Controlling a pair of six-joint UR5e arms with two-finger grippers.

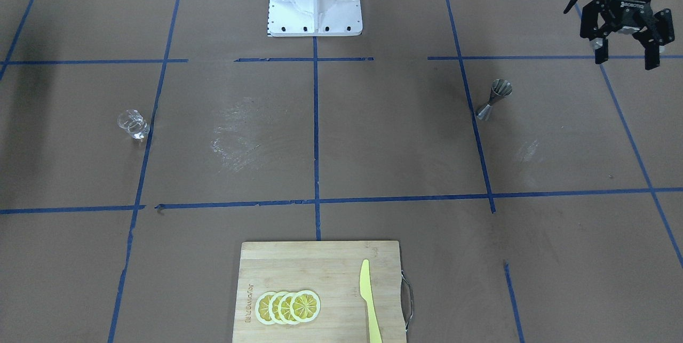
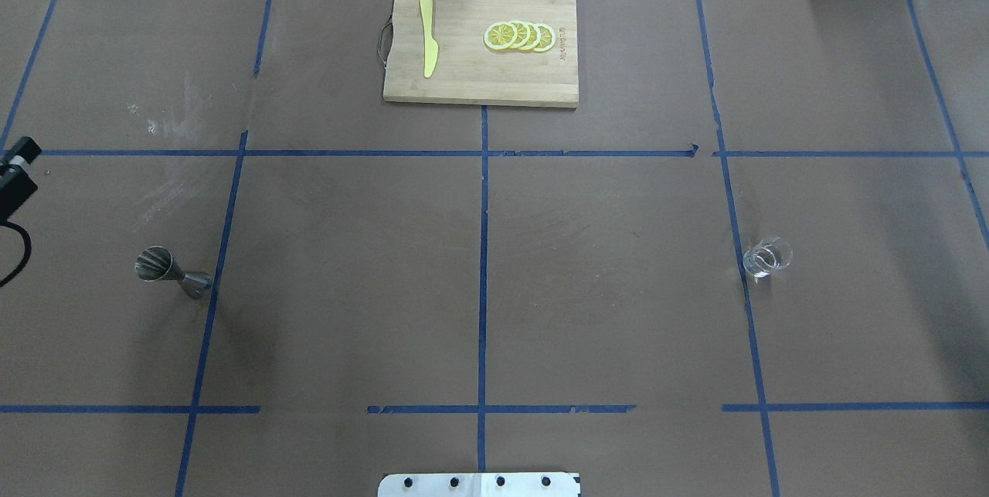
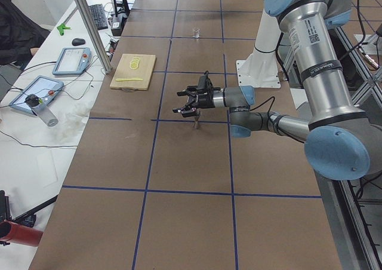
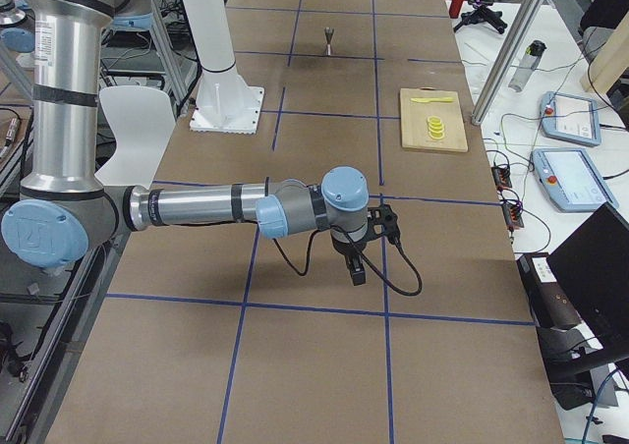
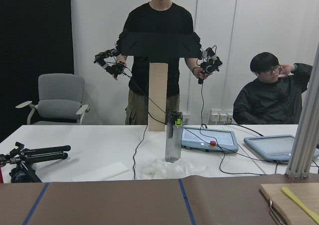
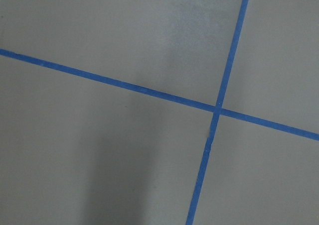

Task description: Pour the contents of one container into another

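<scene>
Brown paper covers the table (image 1: 405,145), marked into large squares by blue tape, with pale scuffed patches between the wooden cutting board (image 1: 320,289) and the robot's white base plate (image 1: 315,7). The board lies at the middle of the table's far side from the robot and carries four overlapping lemon slices (image 1: 288,307) and a yellow knife (image 1: 369,303).

The clear glass cup (image 1: 133,125) stands robot-ward of the board and well off to the robot's right. The metal jigger (image 1: 495,99) stands upright about as far robot-ward, off to the robot's left, well apart from the cup.

The left gripper (image 1: 626,60) hangs above the table, farther from the board than the jigger, its fingers spread and empty. The right gripper (image 4: 356,267) points down over the table far out toward the robot's right end from the board; its fingers are spread.

Past the board's edge of the table stands a white bench (image 5: 99,150) with a bottle (image 5: 173,137) and touchscreen pendants (image 5: 209,139). Behind it one person (image 5: 157,56) stands holding hand controllers and another person (image 5: 271,98) sits.
</scene>
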